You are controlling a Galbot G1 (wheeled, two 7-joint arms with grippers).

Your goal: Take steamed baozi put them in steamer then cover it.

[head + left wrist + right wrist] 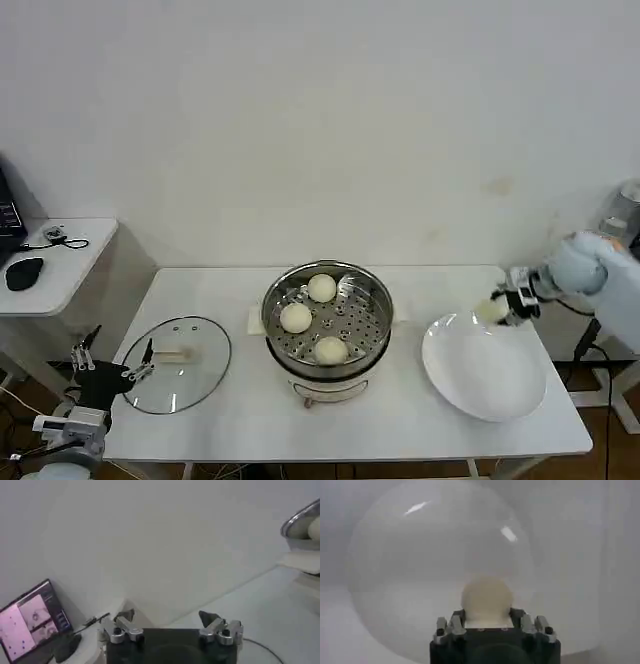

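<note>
Above far rim of flat white plate (485, 375), right pincer (497, 310) clamped on one creamy-white round baozi (490, 311). Three more baozi (296, 318) seen on perforated tray of shiny round steel steamer (372, 335) at centre of white surface (400, 420). Clear glass cover (178, 363) lies flat left of steamer. Left pincer (112, 362) spread wide, empty, by cover's left edge.

A white table (230, 420) carries the cover (177, 364), steamer (327, 320) and white plate (486, 368).
</note>
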